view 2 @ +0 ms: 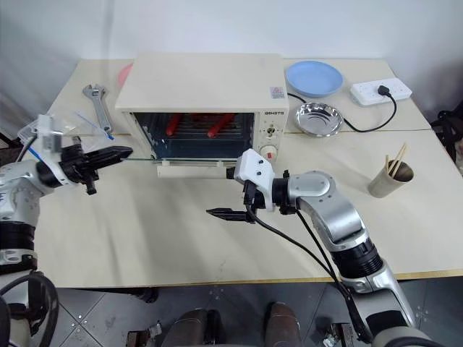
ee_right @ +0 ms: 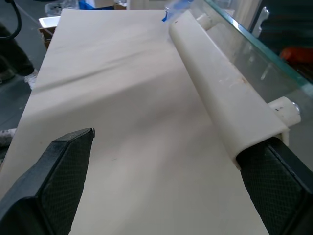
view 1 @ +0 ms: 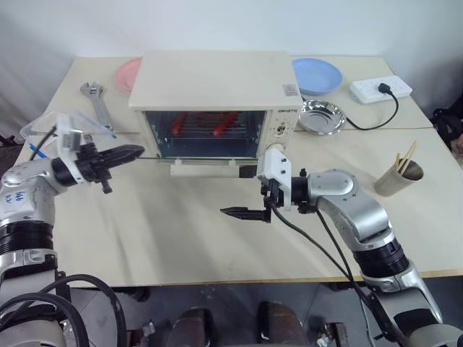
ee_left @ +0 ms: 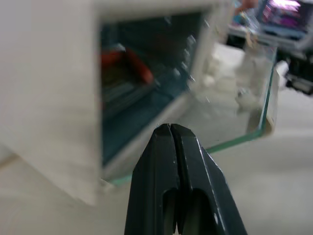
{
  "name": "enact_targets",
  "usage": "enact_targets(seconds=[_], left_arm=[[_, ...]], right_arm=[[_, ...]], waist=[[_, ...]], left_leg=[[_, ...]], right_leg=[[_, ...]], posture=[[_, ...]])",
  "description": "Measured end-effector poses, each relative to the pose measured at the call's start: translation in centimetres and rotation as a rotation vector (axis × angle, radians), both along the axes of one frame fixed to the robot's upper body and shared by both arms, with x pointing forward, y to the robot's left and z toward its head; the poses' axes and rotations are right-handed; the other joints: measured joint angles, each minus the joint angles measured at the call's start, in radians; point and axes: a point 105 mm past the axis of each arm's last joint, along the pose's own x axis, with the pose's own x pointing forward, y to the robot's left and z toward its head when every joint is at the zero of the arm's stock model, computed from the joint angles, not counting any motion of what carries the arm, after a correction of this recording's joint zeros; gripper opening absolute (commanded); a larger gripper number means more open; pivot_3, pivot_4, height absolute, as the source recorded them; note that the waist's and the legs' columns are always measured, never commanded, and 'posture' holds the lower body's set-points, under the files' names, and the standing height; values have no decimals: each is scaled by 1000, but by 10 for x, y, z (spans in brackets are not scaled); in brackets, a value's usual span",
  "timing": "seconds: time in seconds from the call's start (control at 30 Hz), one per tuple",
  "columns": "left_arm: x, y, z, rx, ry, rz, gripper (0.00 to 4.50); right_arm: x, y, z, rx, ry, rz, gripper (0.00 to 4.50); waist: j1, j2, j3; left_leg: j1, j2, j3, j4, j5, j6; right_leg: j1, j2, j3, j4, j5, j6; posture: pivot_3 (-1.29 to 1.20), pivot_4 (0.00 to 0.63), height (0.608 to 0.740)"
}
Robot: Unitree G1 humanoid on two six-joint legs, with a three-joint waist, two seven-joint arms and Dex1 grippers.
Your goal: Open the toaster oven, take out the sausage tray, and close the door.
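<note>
Toaster oven point(view 1: 213, 90) at table's back centre, door point(view 1: 206, 163) partly open: glass, fragile, take the bar handle point(ee_right: 220, 93). Sausage tray point(view 1: 206, 124) inside: stiff, light metal, likely slippery; pinch its front lip. Steel bowl point(view 1: 323, 116), wrench point(view 1: 98, 101) are clear. Left gripper point(view 1: 137, 151) pressed together at door's left corner; right gripper point(ee_right: 171, 161) spread beside the handle.

Table layout around the toaster oven point(view 1: 217, 87)

Its door point(view 1: 206, 160) is partly lowered in front; the sausage tray point(view 1: 206, 124) sits inside. Wrench point(view 1: 98, 103) left of it, steel bowl point(view 1: 323, 116) right, paper cup point(view 1: 398, 178) farther right, nearer.
</note>
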Motion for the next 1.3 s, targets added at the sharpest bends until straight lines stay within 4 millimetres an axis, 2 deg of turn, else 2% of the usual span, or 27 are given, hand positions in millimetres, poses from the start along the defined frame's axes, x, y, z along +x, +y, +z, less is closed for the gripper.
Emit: enact_targets(seconds=[0.17, 0.33, 0.5, 0.63, 0.73, 0.87, 0.93, 1.03, 1.17, 1.3], left_arm=[[5, -14, -2, 38, -3, -67, 15], [8, -16, -8, 60, 18, -88, 15], [10, -30, -11, 122, 15, -163, 15], [6, -36, -28, 227, 53, -229, 15], [6, -37, -40, 282, 75, -237, 15], [6, -36, -51, 363, 63, -250, 15], [5, -37, -58, 438, 41, -269, 15], [6, -35, -57, 524, -47, -287, 15], [7, -34, -54, 588, -137, -284, 15], [8, -32, -55, 576, -177, -236, 15]], right_arm=[[-8, -20, -10, -41, 57, -98, 4500], [-21, -55, -44, -209, 184, -186, 4500], [-26, -67, -39, -221, 177, -216, 4500], [-33, -87, -31, -239, 212, -225, 4500], [-35, -91, -22, -223, 210, -209, 4500], [-24, -85, 0, -183, 137, -204, 4500], [-12, -75, 18, -124, 62, -220, 4500], [5, -56, 30, -65, -8, -248, 4500], [23, -30, 30, -44, -81, -276, 4500], [34, -20, 21, -82, -130, -301, 4500]], waist=[[23, -1, 0], [28, -3, 1], [25, -4, 1], [27, -4, 2], [26, -6, 2], [23, -6, 3], [23, -6, 3], [24, -7, 2], [22, -7, 2], [21, -7, 2]], left_leg=[[-1, -1, -1, 2, -2, 2], [-14, -1, -3, 11, -3, 3], [-13, 0, -1, 14, -3, 4], [-14, 0, -2, 13, -3, 4], [-14, 0, -2, 13, -3, 4], [-13, 0, -1, 14, -3, 4], [-13, 0, -1, 15, -3, 4], [-13, 0, -1, 14, -3, 4], [-13, 0, -1, 14, -3, 4], [-13, 0, -1, 15, -3, 4]], right_leg=[[0, -1, 0, -1, 0, 0], [-6, 0, -3, -1, 0, 1], [-6, 0, -1, 0, 0, 1], [-6, 0, -2, 0, 0, 1], [-6, 0, -2, 0, 0, 1], [-6, 0, -1, 0, 0, 1], [-6, 0, -1, 1, 0, 0], [-7, 0, -1, 2, 0, 0], [-7, -1, -1, 3, 0, 0], [-9, -1, -1, 7, 0, 0]], posture=[[0, 150, 740], [0, 150, 740], [0, 150, 740], [0, 150, 740], [0, 150, 740], [0, 150, 740], [0, 150, 740], [0, 150, 740], [0, 150, 740], [0, 150, 740]])
